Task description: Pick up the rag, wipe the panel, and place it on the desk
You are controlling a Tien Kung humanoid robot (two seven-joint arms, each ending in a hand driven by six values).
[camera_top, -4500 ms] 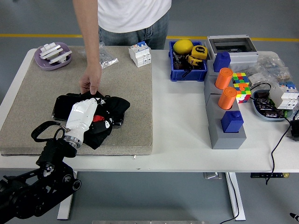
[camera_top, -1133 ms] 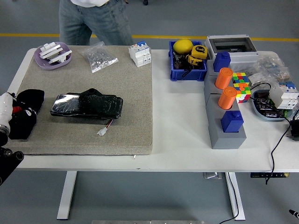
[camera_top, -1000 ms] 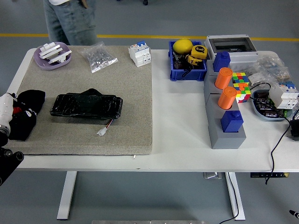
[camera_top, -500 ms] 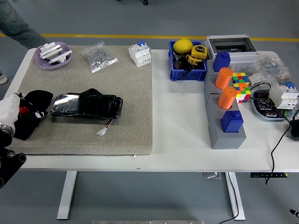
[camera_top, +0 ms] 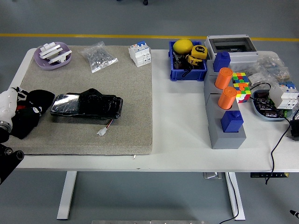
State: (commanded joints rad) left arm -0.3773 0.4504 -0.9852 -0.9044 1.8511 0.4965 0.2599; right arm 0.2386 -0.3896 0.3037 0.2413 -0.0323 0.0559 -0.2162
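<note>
The black rag (camera_top: 29, 112) lies bunched at the left end of the beige mat (camera_top: 117, 88). My left hand (camera_top: 8, 105), white, rests over the rag's left side at the picture's left edge, fingers curled on the cloth. The black glossy panel (camera_top: 86, 105) lies flat on the mat just right of the rag, with a small white plug (camera_top: 102, 131) on a wire at its lower right. My right hand is out of view but for a fingertip at the bottom right corner.
A purple dish (camera_top: 52, 56) with white parts, a bag of screws (camera_top: 98, 56) and a white breaker (camera_top: 139, 53) line the mat's far edge. A blue bin (camera_top: 188, 63), a grey block with orange cylinders (camera_top: 224, 100) and a colour cube (camera_top: 240, 86) stand at the right.
The person has walked off to the left and out of view. My left hand has drawn the rag off the panel to the mat's left end and shifted it slightly there.
</note>
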